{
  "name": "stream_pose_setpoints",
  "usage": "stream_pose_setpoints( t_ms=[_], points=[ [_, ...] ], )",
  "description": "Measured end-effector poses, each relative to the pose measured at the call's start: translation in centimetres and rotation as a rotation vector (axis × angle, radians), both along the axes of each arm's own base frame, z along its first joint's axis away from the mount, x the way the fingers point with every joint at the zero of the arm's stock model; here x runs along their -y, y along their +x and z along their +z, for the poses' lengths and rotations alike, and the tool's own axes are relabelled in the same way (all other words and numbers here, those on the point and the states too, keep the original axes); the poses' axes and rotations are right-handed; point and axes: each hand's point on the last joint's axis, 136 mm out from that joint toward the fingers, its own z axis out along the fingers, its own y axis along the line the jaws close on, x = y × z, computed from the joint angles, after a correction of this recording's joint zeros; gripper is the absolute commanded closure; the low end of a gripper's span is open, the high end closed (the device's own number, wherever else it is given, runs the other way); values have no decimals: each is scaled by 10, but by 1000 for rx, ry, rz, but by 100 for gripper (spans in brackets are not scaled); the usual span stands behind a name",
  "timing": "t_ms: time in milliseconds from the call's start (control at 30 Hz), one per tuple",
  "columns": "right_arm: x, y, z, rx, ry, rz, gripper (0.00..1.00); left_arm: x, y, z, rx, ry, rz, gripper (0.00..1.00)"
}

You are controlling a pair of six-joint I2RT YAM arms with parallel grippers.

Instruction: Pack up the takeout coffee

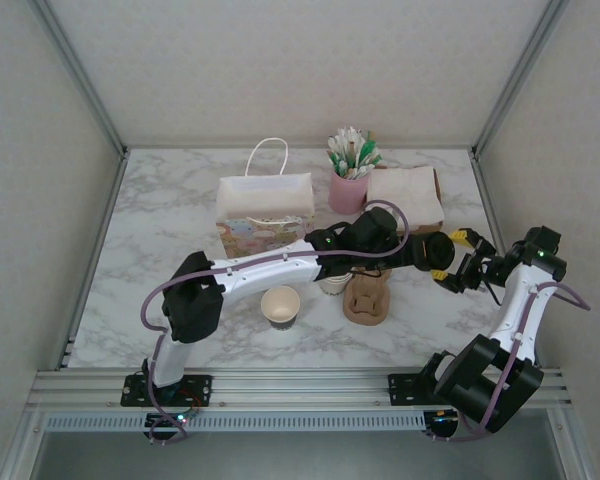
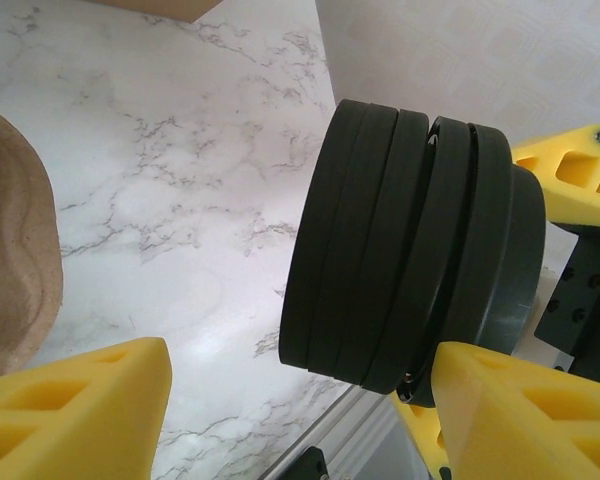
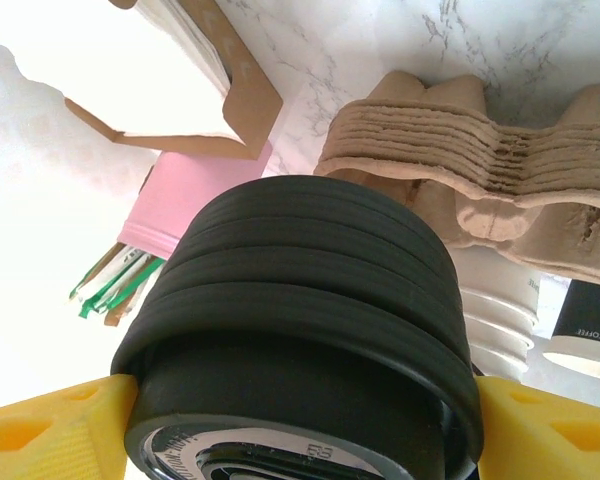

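Observation:
The takeout coffee (image 1: 280,304), a small black cup with a tan inside and no lid, stands alone on the marble near the front. My right gripper (image 1: 448,263) (image 3: 300,425) holds a stack of black lids (image 1: 433,248) (image 3: 300,290) on its side, a yellow finger pressed against each flank. My left gripper (image 1: 405,250) (image 2: 300,405) faces that lid stack (image 2: 410,240) from the left. It is open: the left finger stands well clear of the lids and the right fingertip (image 2: 520,410) sits just under the stack's edge.
A patterned gift bag (image 1: 265,210) with white handles stands at the back. A pink cup of stirrers (image 1: 348,190) and a napkin box (image 1: 405,195) are behind the grippers. Stacked brown cup carriers (image 1: 367,298) (image 3: 460,150) and nested cream cups (image 1: 334,284) (image 3: 495,320) lie below them.

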Motion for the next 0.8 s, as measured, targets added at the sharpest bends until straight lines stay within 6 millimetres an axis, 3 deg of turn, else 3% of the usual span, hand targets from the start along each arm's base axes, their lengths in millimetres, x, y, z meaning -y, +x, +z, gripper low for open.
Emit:
stream_pose_setpoints(
  t_ms=[800],
  points=[
    [1,2,15,72,-8,-34,23,0,12,4,-43,-65,14,31]
  ],
)
